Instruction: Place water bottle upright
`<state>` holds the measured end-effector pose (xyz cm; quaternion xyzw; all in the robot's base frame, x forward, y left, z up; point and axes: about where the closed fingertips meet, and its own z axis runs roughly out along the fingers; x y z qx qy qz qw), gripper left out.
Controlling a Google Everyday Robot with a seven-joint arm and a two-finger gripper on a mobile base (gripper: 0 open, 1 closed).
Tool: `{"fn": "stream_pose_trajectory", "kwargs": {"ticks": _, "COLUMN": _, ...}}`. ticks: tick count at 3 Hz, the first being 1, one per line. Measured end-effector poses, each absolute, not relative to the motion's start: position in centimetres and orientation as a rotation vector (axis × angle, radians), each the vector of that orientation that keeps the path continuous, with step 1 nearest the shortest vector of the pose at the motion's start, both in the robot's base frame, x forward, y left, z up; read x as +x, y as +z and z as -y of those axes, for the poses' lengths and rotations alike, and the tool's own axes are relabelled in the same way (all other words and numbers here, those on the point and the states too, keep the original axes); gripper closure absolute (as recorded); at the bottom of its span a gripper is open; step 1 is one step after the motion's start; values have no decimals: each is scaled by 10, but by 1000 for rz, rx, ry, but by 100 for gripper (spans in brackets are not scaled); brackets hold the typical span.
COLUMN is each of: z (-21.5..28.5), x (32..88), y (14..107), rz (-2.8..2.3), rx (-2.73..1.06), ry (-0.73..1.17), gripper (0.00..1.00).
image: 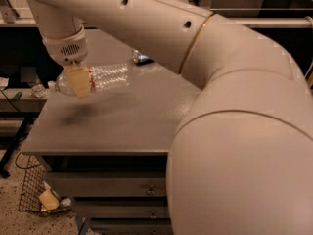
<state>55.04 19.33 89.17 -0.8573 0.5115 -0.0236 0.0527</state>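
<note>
The water bottle is a clear ribbed plastic bottle with a white cap at its left end and a red label band. It lies nearly horizontal in the air above the left part of the grey table, with its shadow on the top below. My gripper hangs from the white wrist at the upper left and is shut on the bottle near its neck and label. One tan finger shows in front of the bottle.
A blue and silver drink can shows partly behind my arm at the table's back. My large white arm fills the right and top of the view. A wire basket with a tan object stands on the floor at the lower left. Drawers sit under the tabletop.
</note>
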Motion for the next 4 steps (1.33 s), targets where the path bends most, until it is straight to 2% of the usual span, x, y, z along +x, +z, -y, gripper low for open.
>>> {"fn": "stream_pose_trajectory", "kwargs": {"ticks": 3, "z": -177, "x": 540, "y": 965, "rz": -1386, "rx": -2312, "ry": 614, "gripper": 100}}
{"fn": "stream_pose_trajectory", "kwargs": {"ticks": 4, "z": -166, "x": 534, "y": 968, "rz": -1434, "rx": -2171, "ry": 775, "gripper": 100}}
